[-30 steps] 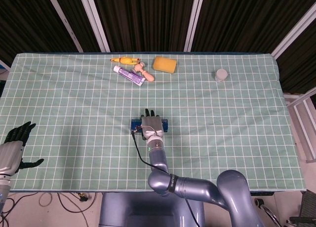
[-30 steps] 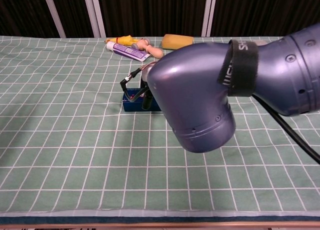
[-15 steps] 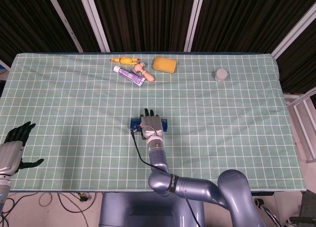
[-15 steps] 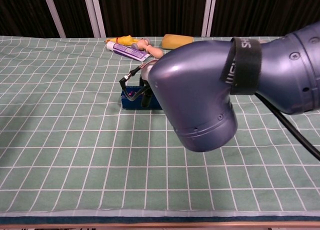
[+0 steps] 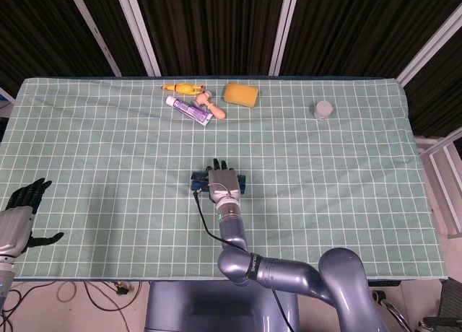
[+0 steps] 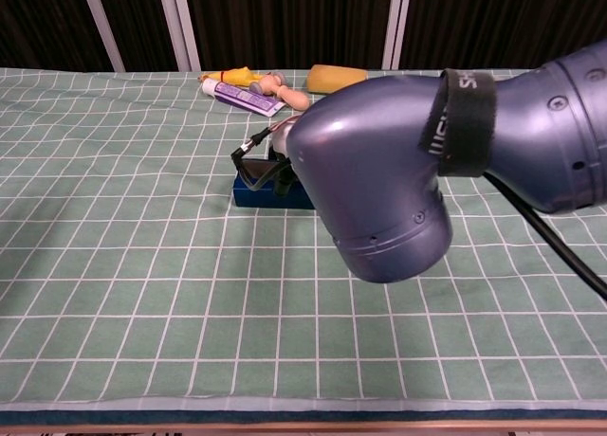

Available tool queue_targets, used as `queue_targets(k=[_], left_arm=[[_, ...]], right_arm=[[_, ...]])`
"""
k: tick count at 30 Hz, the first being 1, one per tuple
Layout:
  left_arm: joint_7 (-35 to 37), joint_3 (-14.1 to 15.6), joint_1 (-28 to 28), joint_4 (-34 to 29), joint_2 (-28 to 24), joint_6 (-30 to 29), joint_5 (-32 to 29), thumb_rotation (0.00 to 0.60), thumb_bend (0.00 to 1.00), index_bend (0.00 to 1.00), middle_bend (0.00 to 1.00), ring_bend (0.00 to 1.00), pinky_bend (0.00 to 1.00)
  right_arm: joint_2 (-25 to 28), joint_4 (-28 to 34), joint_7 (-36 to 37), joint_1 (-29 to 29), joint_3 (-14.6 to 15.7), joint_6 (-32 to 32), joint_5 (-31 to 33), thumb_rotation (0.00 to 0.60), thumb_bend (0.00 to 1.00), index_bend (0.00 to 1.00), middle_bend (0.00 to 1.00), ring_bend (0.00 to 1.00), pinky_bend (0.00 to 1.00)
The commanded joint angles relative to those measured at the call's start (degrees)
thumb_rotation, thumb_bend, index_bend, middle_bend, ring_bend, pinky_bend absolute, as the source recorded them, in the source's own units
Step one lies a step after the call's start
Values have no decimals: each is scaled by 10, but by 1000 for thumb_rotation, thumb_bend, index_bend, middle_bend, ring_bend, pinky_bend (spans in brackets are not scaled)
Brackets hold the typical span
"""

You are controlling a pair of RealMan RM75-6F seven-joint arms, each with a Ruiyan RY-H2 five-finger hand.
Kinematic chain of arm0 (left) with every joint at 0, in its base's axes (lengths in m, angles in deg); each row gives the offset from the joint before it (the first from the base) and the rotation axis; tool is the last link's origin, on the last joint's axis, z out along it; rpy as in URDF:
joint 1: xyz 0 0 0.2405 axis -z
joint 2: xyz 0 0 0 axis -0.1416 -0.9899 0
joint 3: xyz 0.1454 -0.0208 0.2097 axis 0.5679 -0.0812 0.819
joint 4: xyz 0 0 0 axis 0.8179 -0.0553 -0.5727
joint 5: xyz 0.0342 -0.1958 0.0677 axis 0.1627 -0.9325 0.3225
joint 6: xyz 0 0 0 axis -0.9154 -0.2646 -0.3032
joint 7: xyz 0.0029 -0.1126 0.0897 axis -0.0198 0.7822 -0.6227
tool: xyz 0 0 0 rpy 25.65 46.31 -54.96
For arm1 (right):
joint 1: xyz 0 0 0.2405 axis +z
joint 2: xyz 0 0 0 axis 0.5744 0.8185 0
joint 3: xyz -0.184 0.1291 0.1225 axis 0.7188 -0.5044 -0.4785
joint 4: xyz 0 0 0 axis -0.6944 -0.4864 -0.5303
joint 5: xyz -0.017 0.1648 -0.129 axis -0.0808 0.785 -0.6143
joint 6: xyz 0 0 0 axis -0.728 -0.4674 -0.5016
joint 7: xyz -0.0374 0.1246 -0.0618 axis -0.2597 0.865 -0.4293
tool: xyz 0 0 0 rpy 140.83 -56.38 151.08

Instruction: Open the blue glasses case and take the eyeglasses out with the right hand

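Right hand over the blue case at mid-table.

The case (image 5: 219,181) lies on the green cloth (image 5: 108,151), near the middle, and the right hand (image 5: 222,182) rests palm-down on top of it, fingers pointing toward the far edge, probably to work the lid. Whether the fingers grip the case or only press on it I cannot tell; in the chest view the arm's elbow (image 6: 379,185) hides most of it, and only the case's left end (image 6: 256,191) shows. No eyeglasses are visible. The left hand (image 5: 22,209) hangs idle off the table's left corner, fingers spread, holding nothing. Far back lie a toothpaste tube (image 5: 187,110), a sponge (image 5: 240,94) and a small cup (image 5: 324,110).
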Motion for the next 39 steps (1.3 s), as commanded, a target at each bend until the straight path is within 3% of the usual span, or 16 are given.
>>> queue_targets(k=[1, 7, 16, 20, 25, 28, 29, 32, 35, 39], left_arm=[[0, 0, 0, 0, 0, -1, 1, 600, 0, 0, 0, 0, 0], [2, -1, -2, 0, 0, -3, 0, 600, 0, 0, 0, 0, 0], [3, -3, -3, 2, 0, -7, -2, 600, 0, 0, 0, 0, 0], [1, -2, -2, 2, 0, -5, -1, 600, 0, 0, 0, 0, 0], [-3, -1, -3, 4, 1, -10, 5, 600, 0, 0, 0, 0, 0], [-8, 0, -3, 6, 3, -13, 9, 600, 0, 0, 0, 0, 0], [-10, 1, -4, 6, 4, -15, 11, 600, 0, 0, 0, 0, 0], [-14, 2, -4, 6, 6, -17, 14, 600, 0, 0, 0, 0, 0], [-18, 2, -4, 7, 8, -20, 16, 600, 0, 0, 0, 0, 0], [-24, 1, -3, 8, 11, -19, 14, 600, 0, 0, 0, 0, 0]], right_arm=[[-1, -6, 0, 0, 2, 3, 0, 600, 875, 197, 0, 0, 240], [-6, -44, 3, 4, 4, 22, -3, 600, 860, 187, 0, 0, 240], [-10, -154, 31, 29, -10, 49, -44, 600, 769, 162, 0, 0, 240], [10, -123, 53, 20, -16, 35, -71, 600, 692, 157, 0, 0, 240], [60, 6, 53, -16, -6, 1, -86, 600, 579, 134, 33, 21, 254], [100, 113, 52, -47, 7, -24, -92, 600, 547, 130, 190, 196, 399], [113, 146, 52, -57, 11, -31, -92, 600, 543, 130, 275, 301, 480], [138, 207, 53, -74, 18, -36, -84, 600, 542, 130, 512, 586, 706], [163, 257, 49, -87, 24, -36, -61, 600, 542, 130, 712, 802, 887], [179, 285, 38, -88, 39, -38, -29, 600, 542, 130, 855, 941, 998]])
